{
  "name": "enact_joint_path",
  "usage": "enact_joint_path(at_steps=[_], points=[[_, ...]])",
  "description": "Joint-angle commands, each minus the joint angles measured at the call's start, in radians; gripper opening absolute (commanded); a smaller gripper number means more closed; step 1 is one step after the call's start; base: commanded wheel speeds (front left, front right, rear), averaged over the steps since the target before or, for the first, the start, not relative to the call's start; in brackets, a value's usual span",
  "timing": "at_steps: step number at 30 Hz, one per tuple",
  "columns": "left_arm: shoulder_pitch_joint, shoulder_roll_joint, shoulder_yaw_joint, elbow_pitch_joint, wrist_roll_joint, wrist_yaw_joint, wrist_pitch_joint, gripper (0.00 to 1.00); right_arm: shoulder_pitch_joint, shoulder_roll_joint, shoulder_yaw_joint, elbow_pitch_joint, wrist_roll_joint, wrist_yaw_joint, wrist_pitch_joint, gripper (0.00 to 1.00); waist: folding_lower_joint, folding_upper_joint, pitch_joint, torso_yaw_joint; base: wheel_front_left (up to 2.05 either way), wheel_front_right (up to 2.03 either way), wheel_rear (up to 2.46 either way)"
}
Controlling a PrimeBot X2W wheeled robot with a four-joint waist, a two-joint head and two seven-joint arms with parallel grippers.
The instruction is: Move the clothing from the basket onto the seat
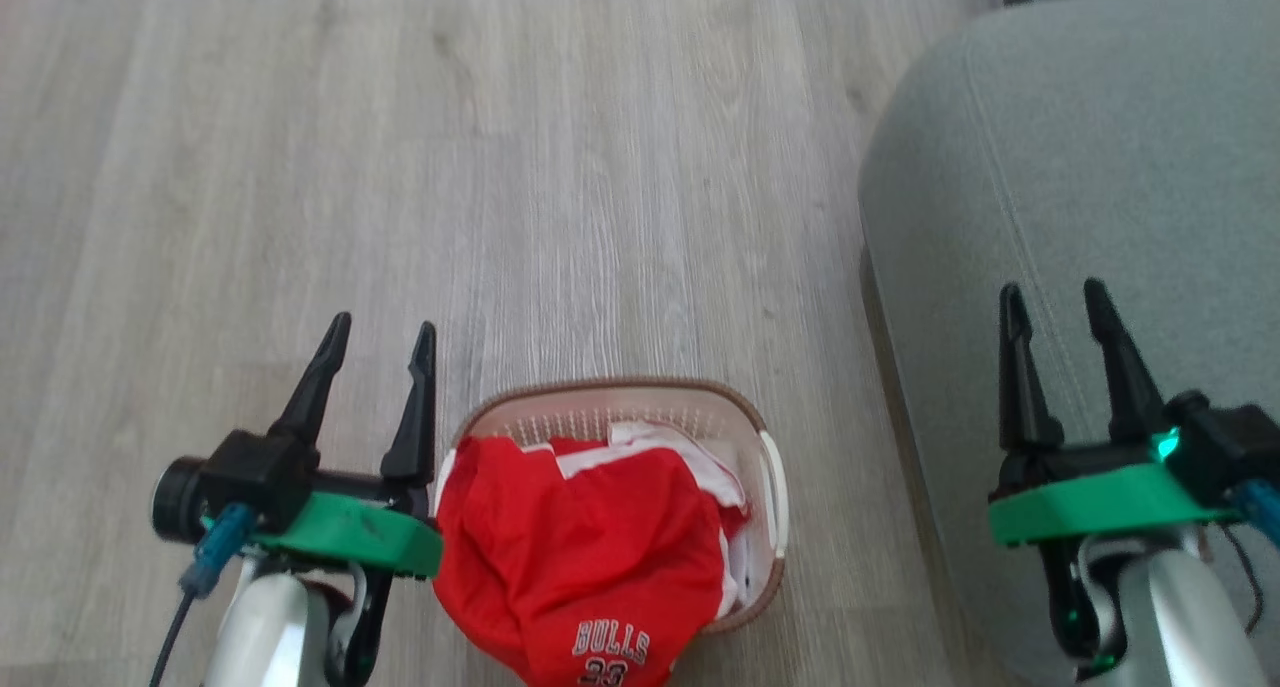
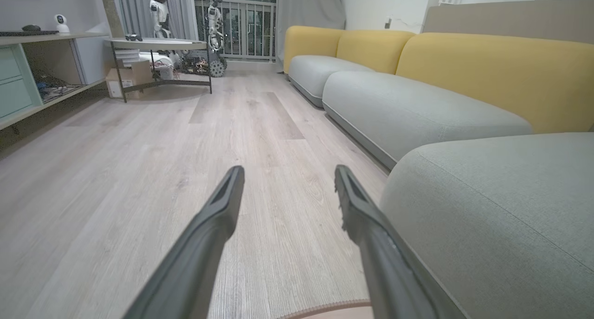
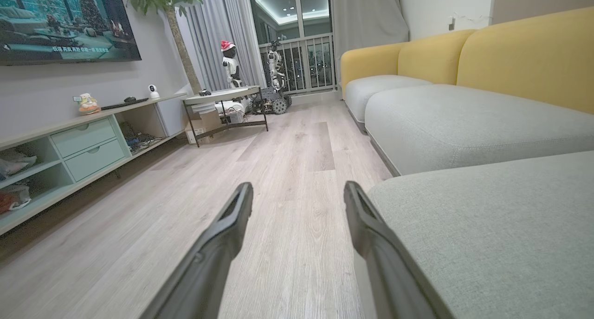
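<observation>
The red clothing [image 1: 580,557] with white trim and "BULLS" lettering is heaped in the cream basket [image 1: 772,487], which stands on the floor at the bottom middle of the head view. Part of the jersey hangs over the basket's near left rim. My left gripper [image 1: 382,339] is open and empty just left of the basket. My right gripper [image 1: 1055,302] is open and empty over the grey-green seat [image 1: 1100,167] at the right. In the left wrist view the left gripper [image 2: 287,172] points along the floor beside the seat [image 2: 501,217]. The right gripper [image 3: 297,189] points the same way past the seat [image 3: 501,226].
Pale wood floor [image 1: 500,167] stretches ahead. More grey cushions with yellow backs [image 2: 492,68] line the right side. A low round-topped table [image 2: 155,45], a wall shelf unit [image 3: 88,142] and other robots by the window [image 3: 278,77] stand far off.
</observation>
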Motion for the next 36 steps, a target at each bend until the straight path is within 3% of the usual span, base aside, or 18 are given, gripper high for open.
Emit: enact_joint_path(at_steps=[1, 24, 36], points=[[-0.062, 0.007, 0.03, -0.016, -0.007, 0.002, -0.012, 1.0, -0.061, -0.009, 0.02, -0.043, -0.003, 0.0, -0.009, 1.0, 0.0, 0.0, 0.043, -0.019, 0.0, 0.0, 0.0], [-0.306, 0.041, -0.033, 0.199, -0.026, -0.012, -0.012, 1.0, -0.245, -0.009, -0.007, -0.125, -0.008, 0.0, -0.009, 1.0, 0.0, 0.0, 0.339, -0.078, 0.0, 0.0, 0.0], [-0.438, 0.061, -0.098, 0.4, -0.056, -0.016, 0.027, 1.0, -0.357, -0.009, -0.003, -0.203, 0.028, 0.0, -0.009, 1.0, 0.0, 0.0, 0.488, -0.1, 0.0, 0.0, 0.0]])
